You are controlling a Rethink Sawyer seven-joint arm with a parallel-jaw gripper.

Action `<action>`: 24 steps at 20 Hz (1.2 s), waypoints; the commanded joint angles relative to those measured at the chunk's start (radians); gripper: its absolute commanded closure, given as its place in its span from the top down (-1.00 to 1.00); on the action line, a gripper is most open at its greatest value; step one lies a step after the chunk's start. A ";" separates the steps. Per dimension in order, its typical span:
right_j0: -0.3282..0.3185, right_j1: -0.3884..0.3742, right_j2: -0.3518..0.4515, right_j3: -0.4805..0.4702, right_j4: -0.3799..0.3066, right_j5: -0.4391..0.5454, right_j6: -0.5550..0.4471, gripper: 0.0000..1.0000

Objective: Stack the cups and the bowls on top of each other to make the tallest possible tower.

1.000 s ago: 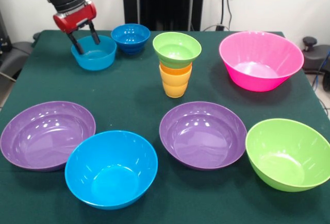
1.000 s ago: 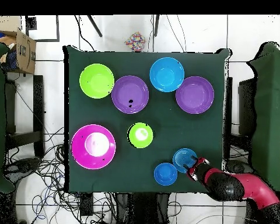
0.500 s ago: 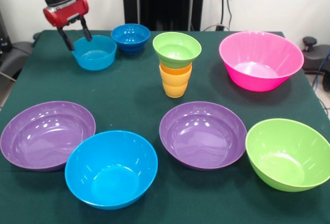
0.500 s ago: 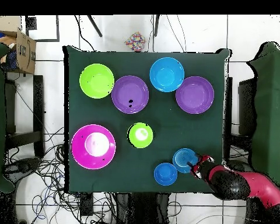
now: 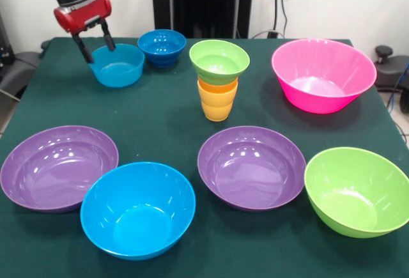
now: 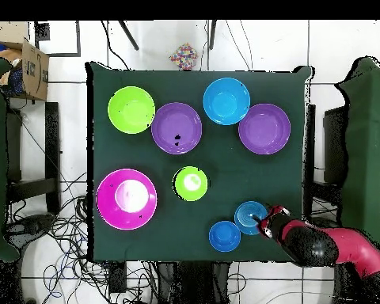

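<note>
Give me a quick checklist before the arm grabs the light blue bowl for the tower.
1. Gripper open: ok, jaws spread.
2. Jaws astride the light blue bowl rim: cannot tell; in the front view one tip sits at the far rim and the other outside its edge.
3. Bowl empty and upright: ok.
4. Dark blue bowl clear of the grasp: ok, it sits beside the light blue bowl on the side away from the gripper.
5. Tower ready: ok, the green bowl sits upright on the cups.
6. Path to the tower: ok, only bare table between.
</note>
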 commanded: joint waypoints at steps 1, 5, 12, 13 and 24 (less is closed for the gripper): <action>0.062 0.059 -0.010 -0.067 -0.048 -0.023 -0.170 1.00; 0.061 0.106 -0.022 -0.099 -0.082 -0.059 -0.178 1.00; 0.052 0.170 -0.043 -0.141 -0.106 -0.080 -0.212 1.00; 0.050 0.180 -0.043 -0.150 -0.105 -0.077 -0.223 1.00; 0.040 0.244 -0.035 -0.210 -0.103 -0.067 -0.279 1.00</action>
